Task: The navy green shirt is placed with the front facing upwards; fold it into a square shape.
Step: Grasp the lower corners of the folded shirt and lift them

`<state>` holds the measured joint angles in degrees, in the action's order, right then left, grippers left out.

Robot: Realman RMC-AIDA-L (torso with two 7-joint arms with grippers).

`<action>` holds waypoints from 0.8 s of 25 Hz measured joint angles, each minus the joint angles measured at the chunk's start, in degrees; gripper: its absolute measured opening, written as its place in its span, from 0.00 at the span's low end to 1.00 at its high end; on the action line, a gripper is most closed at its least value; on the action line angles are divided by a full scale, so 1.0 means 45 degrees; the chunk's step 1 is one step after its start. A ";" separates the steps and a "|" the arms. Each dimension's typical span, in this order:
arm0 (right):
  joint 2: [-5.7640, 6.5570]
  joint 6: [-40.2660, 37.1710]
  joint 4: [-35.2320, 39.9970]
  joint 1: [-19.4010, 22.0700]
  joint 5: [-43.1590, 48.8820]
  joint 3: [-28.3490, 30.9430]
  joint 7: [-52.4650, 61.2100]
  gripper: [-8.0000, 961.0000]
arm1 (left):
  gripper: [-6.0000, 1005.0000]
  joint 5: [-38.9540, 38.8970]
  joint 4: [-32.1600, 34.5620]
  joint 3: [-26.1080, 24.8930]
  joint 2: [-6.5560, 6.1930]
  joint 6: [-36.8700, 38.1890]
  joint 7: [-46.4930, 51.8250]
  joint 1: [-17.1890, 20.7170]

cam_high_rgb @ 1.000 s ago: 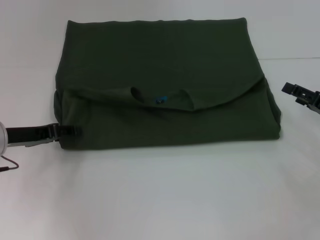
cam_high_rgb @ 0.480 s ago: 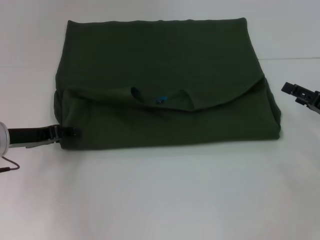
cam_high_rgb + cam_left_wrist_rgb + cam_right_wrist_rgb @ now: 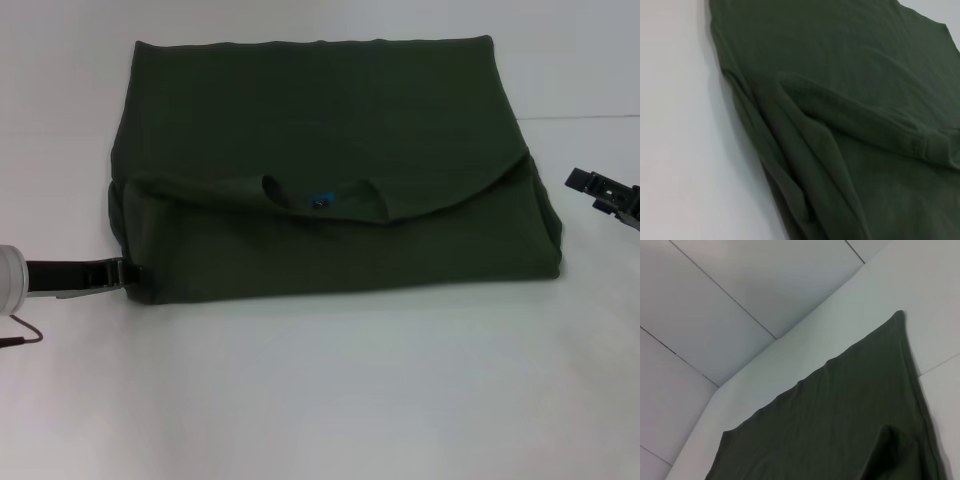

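Note:
The navy green shirt (image 3: 330, 110) lies folded on the white table (image 3: 320, 390) as a wide block, with its upper part turned down over the lower part. The ribbed collar (image 3: 345, 205) and a small blue label (image 3: 321, 198) show at the middle of that fold's edge. My left gripper (image 3: 130, 272) sits low at the shirt's near-left corner, right against the cloth edge. My right gripper (image 3: 590, 193) hovers open off the shirt's right side, apart from it. Layered shirt folds (image 3: 850, 125) fill the left wrist view. The shirt's far corner (image 3: 840, 430) shows in the right wrist view.
Bare white table surface runs in front of the shirt and along both sides. A thin cable (image 3: 20, 335) hangs by the left arm. A pale panelled wall (image 3: 740, 300) rises behind the table's far edge.
My left gripper has moved only slightly, staying at the shirt's near-left corner. The shirt and the right gripper have stayed about where they were.

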<state>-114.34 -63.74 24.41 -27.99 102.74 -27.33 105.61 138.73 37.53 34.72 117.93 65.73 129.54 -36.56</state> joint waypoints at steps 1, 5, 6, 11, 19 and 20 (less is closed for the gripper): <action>0.0000 -0.0007 0.0001 0.0005 0.0000 0.0000 0.0000 0.87 | 0.26 0.0002 0.0001 -0.0001 0.0002 -0.0002 0.0001 -0.0011; 0.0000 -0.0048 0.0005 0.0006 0.0000 0.0000 0.0005 0.87 | 0.11 0.0006 0.0028 -0.0001 0.0002 -0.0003 -0.0049 -0.0021; 0.0001 -0.0059 0.0006 -0.0006 0.0000 0.0000 0.0005 0.87 | 0.08 0.0004 0.0029 -0.0001 0.0003 -0.0009 -0.0084 -0.0021; 0.0179 -0.0222 0.0179 -0.0108 0.0001 -0.0326 0.0644 0.87 | 0.08 -0.0016 0.0002 -0.0002 0.0003 -0.0108 -0.0113 -0.0035; 0.1518 -0.1253 0.2869 -0.0546 0.1655 -0.3187 0.6697 0.87 | 0.07 -0.0022 0.0055 -0.0001 0.0002 -0.0131 -0.0117 -0.0061; 0.1710 -0.1420 0.3055 -0.0770 0.2378 -0.3407 0.7463 0.87 | 0.07 -0.0022 0.0060 -0.0002 0.0002 -0.0138 -0.0117 -0.0064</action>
<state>-106.65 -70.14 38.16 -31.46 113.44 -42.66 139.19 138.63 37.79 34.71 117.94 65.11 129.02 -36.85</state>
